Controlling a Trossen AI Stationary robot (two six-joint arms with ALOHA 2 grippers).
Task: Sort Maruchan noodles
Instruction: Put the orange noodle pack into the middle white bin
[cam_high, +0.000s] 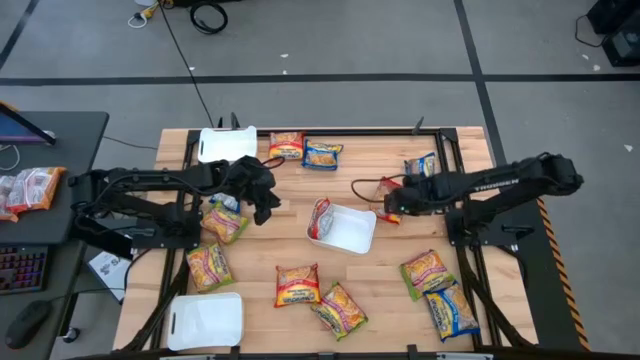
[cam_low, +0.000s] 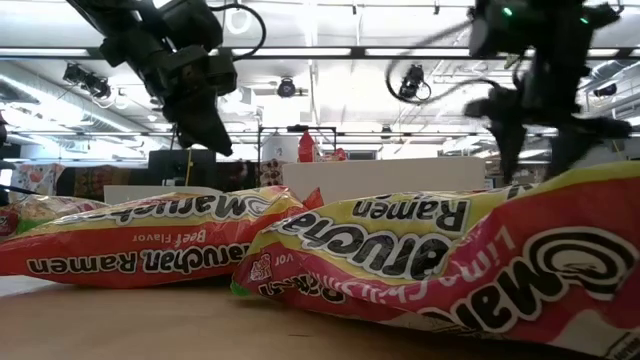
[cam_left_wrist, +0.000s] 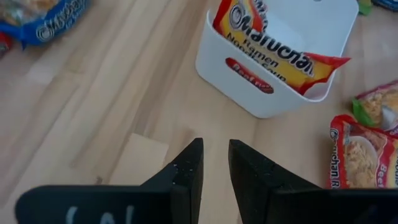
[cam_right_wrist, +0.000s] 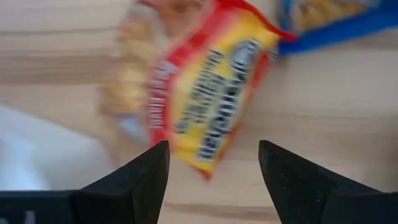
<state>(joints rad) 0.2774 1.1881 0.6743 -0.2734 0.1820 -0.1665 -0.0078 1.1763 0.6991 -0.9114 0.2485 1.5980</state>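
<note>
Your table (cam_high: 380, 275) is pale wood, planked, with a smooth matt finish; the left wrist view shows its grain running in long strips. The noodles (cam_high: 297, 285) come in crinkly plastic film, glossy enough to catch the ceiling lights in the low view, where the wrappers (cam_low: 450, 255) wrinkle and fold. The tray (cam_high: 345, 232) near the middle is white plastic, smooth, with a soft sheen on its wall (cam_left_wrist: 249, 87). You see the same white plastic on the tray (cam_high: 207, 320) at the near edge. The left gripper (cam_left_wrist: 214, 171) has dark matt fingers, lightly speckled. The right gripper (cam_right_wrist: 213, 168) looks equally dark and dull. The floor (cam_high: 350, 40) around is grey and matt.
</note>
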